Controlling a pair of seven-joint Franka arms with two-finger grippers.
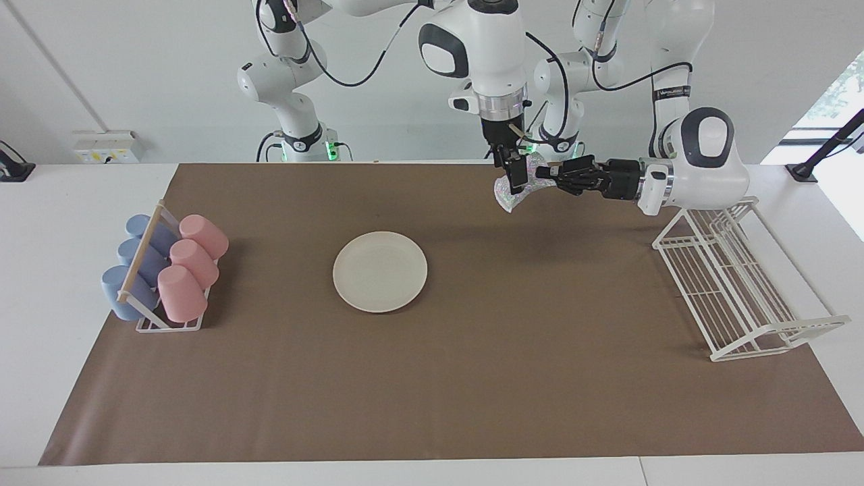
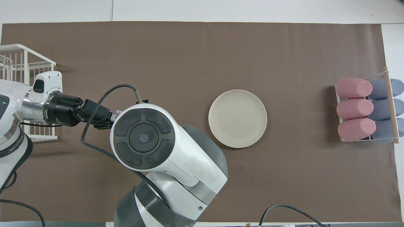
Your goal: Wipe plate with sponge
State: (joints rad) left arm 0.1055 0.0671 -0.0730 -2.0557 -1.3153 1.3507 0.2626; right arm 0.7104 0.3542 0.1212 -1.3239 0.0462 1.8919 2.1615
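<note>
We see the plate mid-mat; cup rack at right arm's end, wire rack at left arm's end; sponge up betw. both grippers, over mat nr the robots, well apart from plate.

We count one plate, one sponge and two racks. We see three pink cups and three blue cups.

No text, number or brand can be read anywhere on the table. The left arm carries a small dark label band with pale lettering on its upper link, at about two o'clock from the plate, but the letters are too small to read.
</note>
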